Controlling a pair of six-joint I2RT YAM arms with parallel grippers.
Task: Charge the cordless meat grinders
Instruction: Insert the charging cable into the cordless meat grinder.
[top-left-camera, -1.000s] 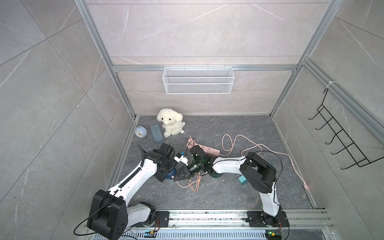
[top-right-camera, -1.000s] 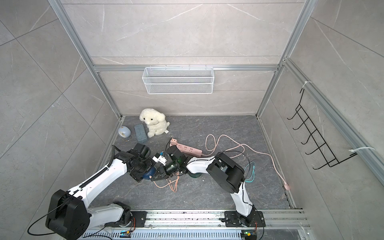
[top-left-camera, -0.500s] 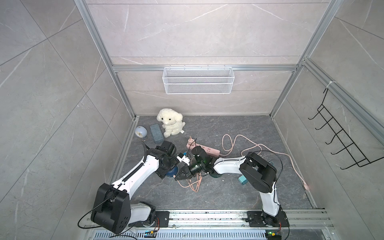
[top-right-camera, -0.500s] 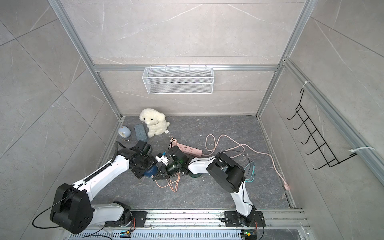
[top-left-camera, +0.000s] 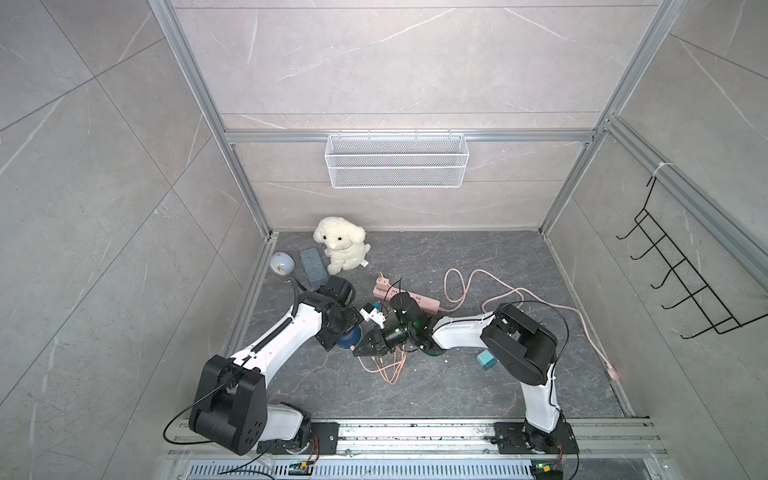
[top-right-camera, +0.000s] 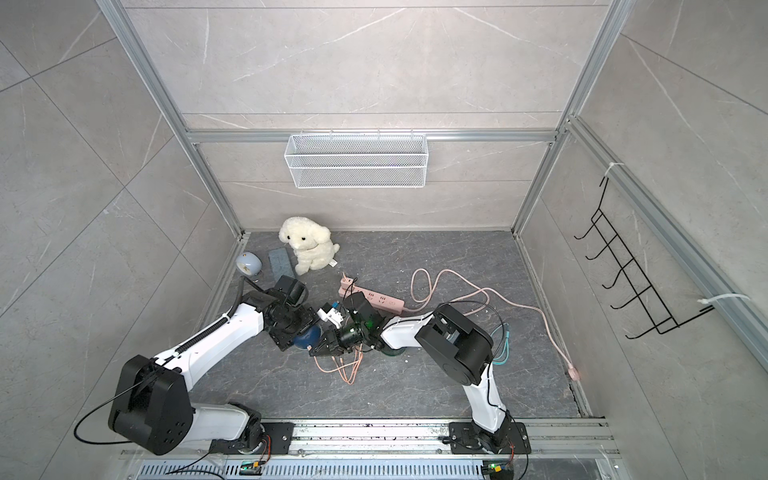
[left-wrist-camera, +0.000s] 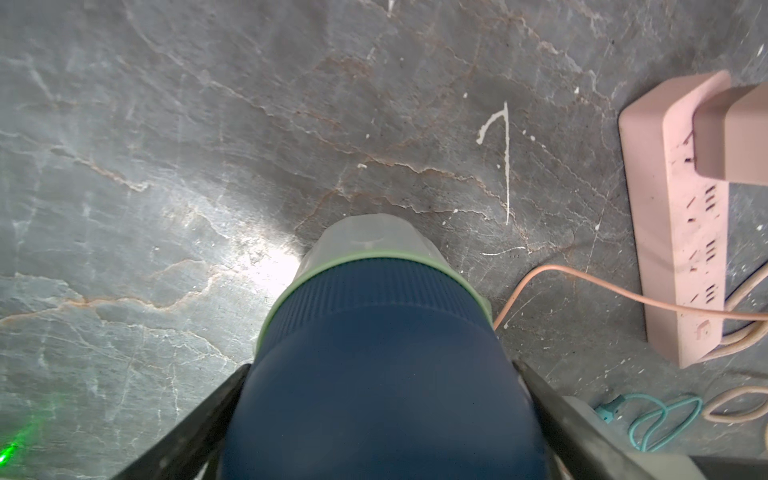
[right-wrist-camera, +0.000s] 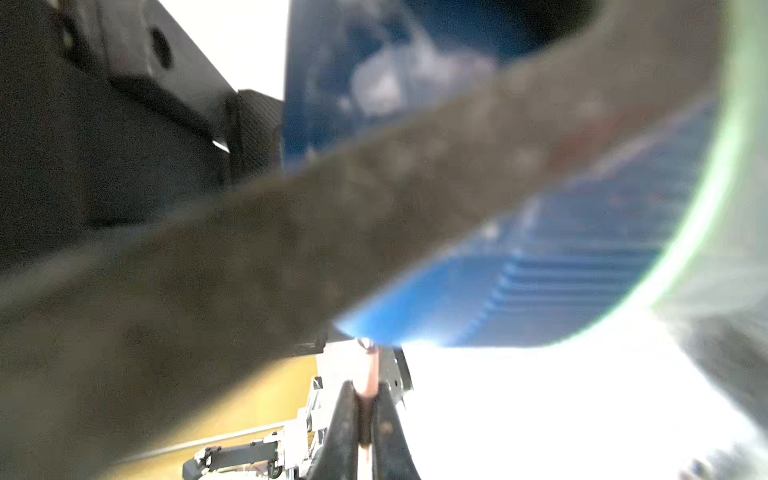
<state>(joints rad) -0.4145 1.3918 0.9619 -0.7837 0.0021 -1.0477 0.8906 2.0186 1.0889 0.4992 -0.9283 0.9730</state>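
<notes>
1. Pincers meet near the table's (top-left-camera: 478, 399) middle. The left pincer (top-left-camera: 347, 337) is clamped wide across the navy grinder (top-left-camera: 350, 340), one finger (left-wrist-camera: 199, 419) on each flank. The right pincer (top-left-camera: 362, 351) is closed on the end of a pink cable (top-left-camera: 384, 365).
2. The green grinder (top-left-camera: 433, 353) sits on the table, mostly under the right forearm.
3. Edges: a plush dog (top-left-camera: 343, 245), a blue-grey block (top-left-camera: 311, 266) and a pale ball (top-left-camera: 281, 264) crowd the far left corner. The pink power strip (top-left-camera: 415, 301) lies just behind the pincers, and its cord runs to the right wall.
4. Open room: bare stone lies between the cable loops and the front rail (top-left-camera: 415, 432), and across the far right.
5. Left wrist only: the navy grinder has a pale green ring and a clear cup (left-wrist-camera: 370, 237) pointing away, with the strip well to one side.
6. Right wrist only, blurred: the cable tip (right-wrist-camera: 369, 374) is pinched between dark fingers, just beside the blue body.
7. A teal plug cube (top-left-camera: 486, 358) shows in a top view, and a teal cable (top-right-camera: 500, 345) in a top view.
</notes>
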